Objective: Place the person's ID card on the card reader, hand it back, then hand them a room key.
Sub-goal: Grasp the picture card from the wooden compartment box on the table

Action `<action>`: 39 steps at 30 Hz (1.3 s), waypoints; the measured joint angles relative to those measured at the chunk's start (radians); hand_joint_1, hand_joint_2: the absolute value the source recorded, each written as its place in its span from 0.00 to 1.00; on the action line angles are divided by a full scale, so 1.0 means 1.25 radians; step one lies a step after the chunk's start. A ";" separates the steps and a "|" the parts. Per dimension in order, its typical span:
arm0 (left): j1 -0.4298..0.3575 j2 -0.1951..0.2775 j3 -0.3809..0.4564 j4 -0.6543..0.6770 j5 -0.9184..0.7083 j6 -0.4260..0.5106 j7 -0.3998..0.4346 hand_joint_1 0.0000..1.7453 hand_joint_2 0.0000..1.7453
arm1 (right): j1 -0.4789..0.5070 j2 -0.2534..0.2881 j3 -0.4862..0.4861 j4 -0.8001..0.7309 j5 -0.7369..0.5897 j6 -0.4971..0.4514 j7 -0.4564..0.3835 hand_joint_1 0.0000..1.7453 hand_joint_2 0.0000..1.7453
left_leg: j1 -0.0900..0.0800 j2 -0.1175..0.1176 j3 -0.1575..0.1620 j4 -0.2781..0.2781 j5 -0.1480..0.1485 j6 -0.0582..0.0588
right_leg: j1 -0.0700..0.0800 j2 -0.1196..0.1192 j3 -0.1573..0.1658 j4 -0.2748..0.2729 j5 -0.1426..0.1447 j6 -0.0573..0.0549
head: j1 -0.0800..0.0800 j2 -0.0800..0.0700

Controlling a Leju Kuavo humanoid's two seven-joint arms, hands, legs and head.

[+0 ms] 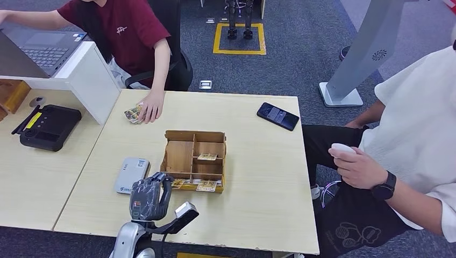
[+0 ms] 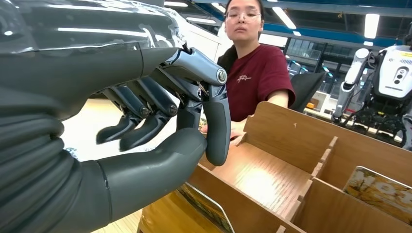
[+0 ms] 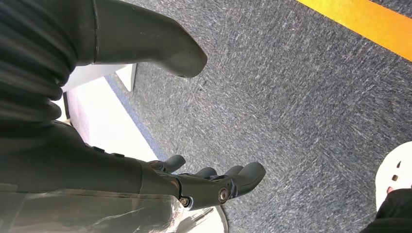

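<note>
While left hand [image 1: 148, 198] hovers empty | wooden organizer [image 1: 194, 159] (boxy, slotted) beside it

Tan wood box [image 1: 185, 156] w/ yellowish patterned cards [image 1: 207, 157]; grey-white card reader [image 1: 132, 174] (blue logo); black phone [image 1: 277, 116]; maroon shirt [image 1: 121, 24].

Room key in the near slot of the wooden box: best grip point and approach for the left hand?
Pinch the room key card by its raised top edge, coming from above. It leans in the wooden box's narrow near slot, walls blocking its sides. The left hand hovers beside it, holding nothing.
</note>
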 joint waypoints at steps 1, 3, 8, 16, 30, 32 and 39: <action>0.000 0.000 0.001 0.000 0.001 -0.001 -0.002 0.46 1.00 | 0.000 0.000 0.000 0.000 0.000 0.000 0.000 0.00 1.00 | 0.000 0.000 0.000 0.000 0.000 0.000 | 0.000 0.000 0.000 0.000 0.000 0.000 | 0.000 0.000; 0.000 0.000 0.003 0.000 0.003 -0.003 -0.004 0.00 1.00 | 0.000 0.000 0.000 0.000 0.001 0.000 0.001 0.00 1.00 | 0.000 0.000 0.000 0.000 0.000 0.000 | 0.000 0.000 0.000 0.000 0.000 0.000 | 0.000 0.000; 0.001 0.000 0.011 -0.001 0.009 0.000 -0.013 0.00 1.00 | -0.001 0.000 0.000 -0.002 0.001 0.000 0.003 0.00 1.00 | 0.000 0.000 0.000 0.000 0.000 0.000 | 0.000 0.000 0.000 0.000 0.000 0.000 | 0.000 0.000; 0.002 -0.001 0.012 -0.005 0.009 0.000 -0.018 0.00 1.00 | -0.001 0.000 0.000 -0.003 0.001 0.000 0.004 0.00 1.00 | 0.000 0.000 0.000 0.000 0.000 0.000 | 0.000 -0.001 0.000 0.000 0.000 0.000 | 0.000 0.000; 0.007 0.000 0.012 -0.005 -0.014 -0.001 -0.023 0.00 1.00 | -0.001 0.001 0.001 -0.003 0.001 0.001 0.006 0.00 1.00 | 0.000 0.000 0.000 0.000 0.000 0.000 | 0.000 -0.001 0.000 0.000 0.000 0.000 | 0.000 0.000; 0.007 0.000 0.012 -0.005 -0.022 -0.002 -0.022 0.00 1.00 | -0.001 0.001 0.001 -0.003 0.001 0.002 0.006 0.00 1.00 | 0.000 0.000 0.000 0.000 0.000 0.000 | 0.000 -0.001 0.000 0.000 0.000 0.000 | 0.000 0.000; 0.006 -0.001 0.011 -0.003 -0.051 -0.004 -0.008 0.00 1.00 | -0.002 0.001 0.003 -0.003 0.004 0.003 0.006 0.00 1.00 | 0.000 0.000 0.000 0.000 0.000 0.000 | 0.000 -0.001 0.000 0.000 0.000 0.000 | 0.000 0.000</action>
